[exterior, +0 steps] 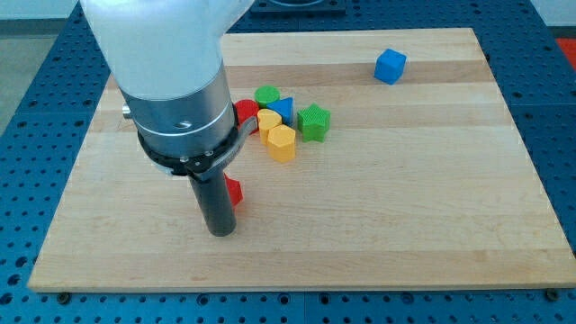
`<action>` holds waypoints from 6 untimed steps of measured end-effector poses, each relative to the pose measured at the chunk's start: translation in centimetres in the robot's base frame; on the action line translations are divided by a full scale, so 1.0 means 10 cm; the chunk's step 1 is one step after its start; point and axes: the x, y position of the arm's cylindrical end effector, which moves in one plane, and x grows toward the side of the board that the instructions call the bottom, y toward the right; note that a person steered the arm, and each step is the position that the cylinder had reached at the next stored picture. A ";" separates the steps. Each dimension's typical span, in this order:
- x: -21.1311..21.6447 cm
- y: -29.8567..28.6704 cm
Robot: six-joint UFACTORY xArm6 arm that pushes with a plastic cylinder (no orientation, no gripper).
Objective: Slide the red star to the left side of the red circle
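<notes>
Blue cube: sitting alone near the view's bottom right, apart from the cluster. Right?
Not quite. In the camera view the blue cube sits alone near the view's top right, not bottom right. It is apart from the cluster around the yellow hexagon, as you said.

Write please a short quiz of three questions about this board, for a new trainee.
1. True or false: the blue cube touches the cluster of blocks.
2. Which block lies right beside my tip? A) green star B) red block C) yellow hexagon
3. Fill in: the green star is at the cluster's ____ end in the view.

Key:
1. False. It sits alone near the view's top right.
2. B. The red block shows half hidden behind the rod.
3. Right. The yellow hexagon lies to its lower left.
</notes>
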 end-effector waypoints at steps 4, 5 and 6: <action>-1.24 -0.02; -1.29 -0.02; -1.15 -0.02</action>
